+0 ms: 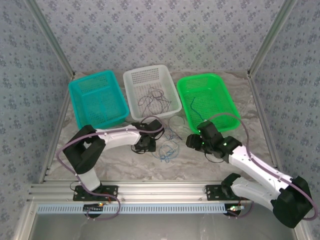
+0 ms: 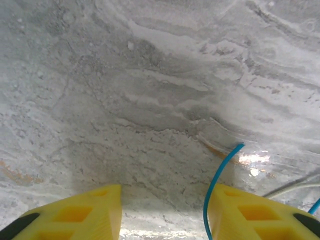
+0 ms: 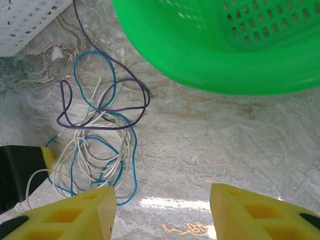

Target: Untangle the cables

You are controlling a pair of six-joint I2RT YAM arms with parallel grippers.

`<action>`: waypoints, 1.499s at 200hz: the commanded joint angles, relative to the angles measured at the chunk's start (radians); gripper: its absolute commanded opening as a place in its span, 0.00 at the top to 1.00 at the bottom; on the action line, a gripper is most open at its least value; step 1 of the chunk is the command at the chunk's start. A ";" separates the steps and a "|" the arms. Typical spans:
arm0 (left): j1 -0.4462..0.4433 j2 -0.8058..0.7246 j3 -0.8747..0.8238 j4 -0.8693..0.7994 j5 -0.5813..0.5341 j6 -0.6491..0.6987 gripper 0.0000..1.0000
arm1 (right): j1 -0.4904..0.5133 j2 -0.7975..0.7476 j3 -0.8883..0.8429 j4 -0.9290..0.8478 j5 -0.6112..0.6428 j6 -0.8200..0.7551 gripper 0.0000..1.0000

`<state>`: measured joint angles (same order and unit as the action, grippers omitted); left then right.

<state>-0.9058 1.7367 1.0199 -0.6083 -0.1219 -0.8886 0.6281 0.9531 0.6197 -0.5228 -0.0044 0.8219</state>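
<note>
Lying loose on the table [image 3: 215, 135], the cable tangle [image 3: 95, 145] sits left of the right gripper's [image 3: 162, 212] open, empty jaws; the left gripper [image 2: 165, 220], also parted, has a blue cable [image 2: 214, 185] just beside one finger, so it is the nearer one, I'd judge.

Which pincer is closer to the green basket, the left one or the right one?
The right. The right pincer is just in front of the green basket, at its near rim. The left pincer is farther away, in front of the white basket, beyond the tangled wires.
</note>
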 commanded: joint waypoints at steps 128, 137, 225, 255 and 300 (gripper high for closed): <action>-0.028 -0.106 -0.015 0.138 -0.076 0.069 1.00 | 0.003 -0.055 0.011 -0.039 0.001 -0.082 0.44; -0.028 -0.148 -0.010 0.125 -0.097 0.085 1.00 | 0.028 -0.058 0.024 -0.032 0.019 -0.100 0.44; -0.032 -0.522 0.040 0.145 -0.158 0.309 1.00 | 0.216 -0.087 0.066 0.221 0.129 -0.317 0.28; -0.036 -0.575 0.041 0.219 -0.105 0.343 1.00 | 0.300 -0.062 0.060 0.361 0.199 -0.420 0.22; -0.039 -0.599 0.041 0.289 -0.063 0.326 1.00 | 0.410 0.061 0.027 0.643 0.314 -0.488 0.20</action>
<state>-0.9382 1.1664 1.0412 -0.3840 -0.2127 -0.5781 0.9955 0.9604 0.6533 -0.0937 0.2096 0.4088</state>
